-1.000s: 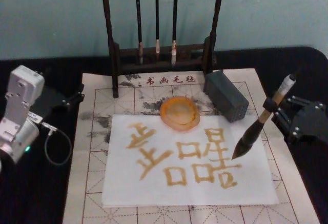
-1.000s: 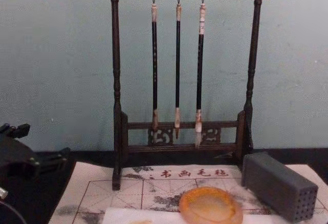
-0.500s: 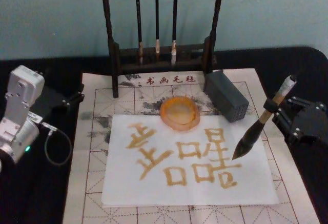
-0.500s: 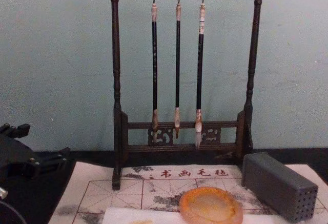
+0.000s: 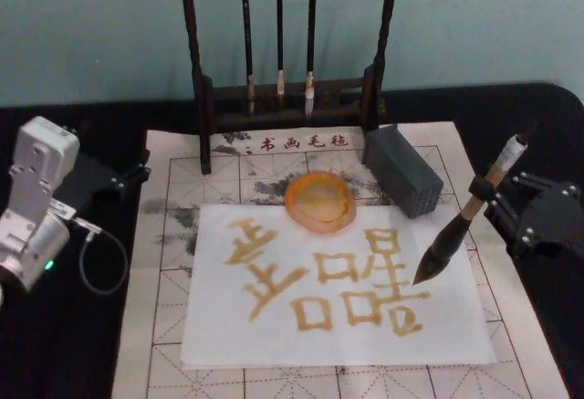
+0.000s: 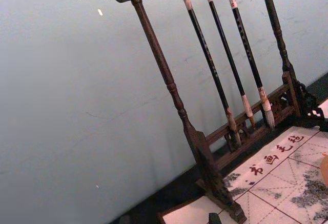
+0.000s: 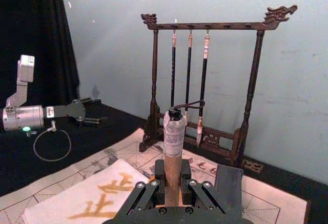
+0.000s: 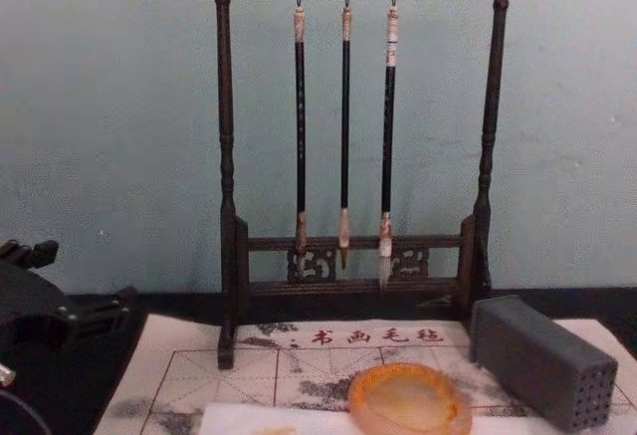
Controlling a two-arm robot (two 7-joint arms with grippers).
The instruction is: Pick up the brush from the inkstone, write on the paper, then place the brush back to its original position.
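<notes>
My right gripper (image 5: pixel 481 194) is shut on the tan shaft of the brush (image 5: pixel 453 235), which slants down to the left. Its dark tip is at the right part of the white paper (image 5: pixel 274 344), beside the rightmost golden character; I cannot tell whether the tip touches. The right wrist view looks up the brush (image 7: pixel 173 142) from the right gripper (image 7: pixel 172 183) to the white cap and loop. The orange inkstone (image 5: pixel 319 202) sits at the paper's far edge, with nothing on it. My left gripper (image 5: pixel 135 173) is parked open at the left, off the mat.
A dark wooden rack (image 5: pixel 287 98) with three thin hanging brushes stands at the back. A grey block with small holes (image 5: pixel 402 172) lies right of the inkstone. The gridded felt mat (image 5: pixel 164 262) lies under the paper, and a cable loop (image 5: pixel 100 267) is by the left arm.
</notes>
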